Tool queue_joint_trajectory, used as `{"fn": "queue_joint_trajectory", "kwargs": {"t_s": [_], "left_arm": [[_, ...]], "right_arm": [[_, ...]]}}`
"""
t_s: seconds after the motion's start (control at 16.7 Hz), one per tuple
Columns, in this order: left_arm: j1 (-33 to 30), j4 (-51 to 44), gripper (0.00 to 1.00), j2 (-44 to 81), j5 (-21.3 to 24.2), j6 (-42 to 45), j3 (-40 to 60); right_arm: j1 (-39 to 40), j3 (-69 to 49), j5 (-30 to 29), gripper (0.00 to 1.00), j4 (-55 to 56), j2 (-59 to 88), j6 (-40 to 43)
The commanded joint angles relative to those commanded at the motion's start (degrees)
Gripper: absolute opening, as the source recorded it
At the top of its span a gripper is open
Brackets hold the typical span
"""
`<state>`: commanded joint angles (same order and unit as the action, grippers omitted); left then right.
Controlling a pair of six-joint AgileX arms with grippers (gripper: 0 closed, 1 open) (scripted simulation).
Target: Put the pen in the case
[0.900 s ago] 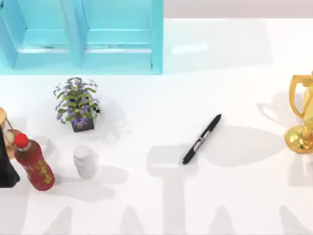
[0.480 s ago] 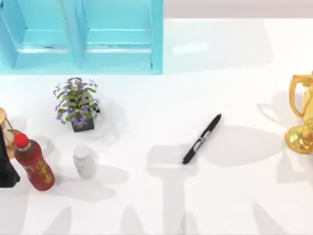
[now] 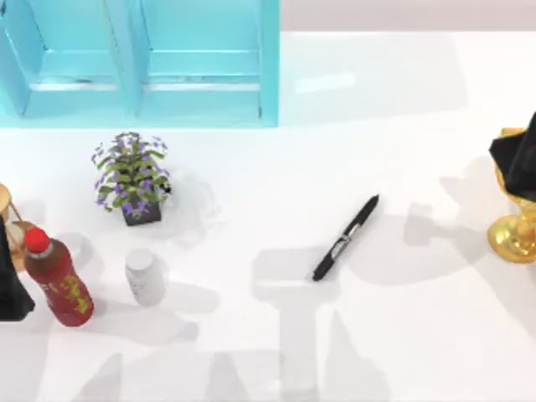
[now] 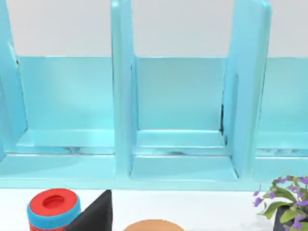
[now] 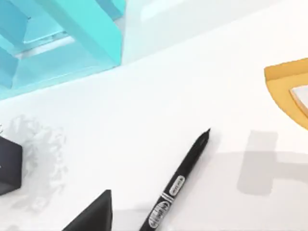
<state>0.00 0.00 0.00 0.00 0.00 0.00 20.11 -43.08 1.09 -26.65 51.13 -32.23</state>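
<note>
The pen (image 3: 345,239) is a slim black marker that lies slanted on the white table, right of centre, with nothing touching it. The right wrist view shows its barrel with pale print (image 5: 180,185). The case (image 3: 142,63) is a cyan open-fronted shelf unit at the back left, and its compartments (image 4: 183,120) look bare. My right gripper (image 3: 515,163) is a black shape at the right edge, above the trophy and well to the right of the pen. My left gripper (image 3: 10,276) sits at the left edge beside the red bottle.
A gold trophy (image 3: 515,234) stands at the far right. A potted purple-flowered plant (image 3: 131,176), a red bottle (image 3: 57,280) and a small white bottle (image 3: 146,276) stand at the left, in front of the case. A wooden object (image 3: 7,218) sits at the left edge.
My right arm has come into the top view at the right edge, over the trophy, and the shadows on the table have shifted. The pen and the left arm have not moved.
</note>
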Motion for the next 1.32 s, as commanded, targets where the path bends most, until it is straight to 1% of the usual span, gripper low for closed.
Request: {"fn": "queue_joint_trajectory", "kwargs": {"t_s": [0.36,0.54,0.66,0.84,0.96,1.32], "left_arm": [[0.00,0.00,1.00,0.00,0.00,0.00,0.00],[0.00,0.00,1.00,0.00,0.00,0.00,0.00],[0.00,0.00,1.00,0.00,0.00,0.00,0.00],[0.00,0.00,1.00,0.00,0.00,0.00,0.00],[0.00,0.00,1.00,0.00,0.00,0.00,0.00],[0.00,0.00,1.00,0.00,0.00,0.00,0.00]], "right_arm": [[6.15,-28.60,-0.96,1.00,-19.02,37.58,-19.95],[8.10,-40.75,-0.58,1.00,-26.58,52.99,-27.18],[8.95,-47.42,-0.15,1.00,-30.55,60.95,-30.59],[9.61,-54.52,0.44,1.00,-34.64,68.76,-33.45],[9.78,-56.84,0.66,1.00,-35.96,71.16,-34.10],[9.52,-56.94,0.66,1.00,-35.85,71.52,-34.10]]}}
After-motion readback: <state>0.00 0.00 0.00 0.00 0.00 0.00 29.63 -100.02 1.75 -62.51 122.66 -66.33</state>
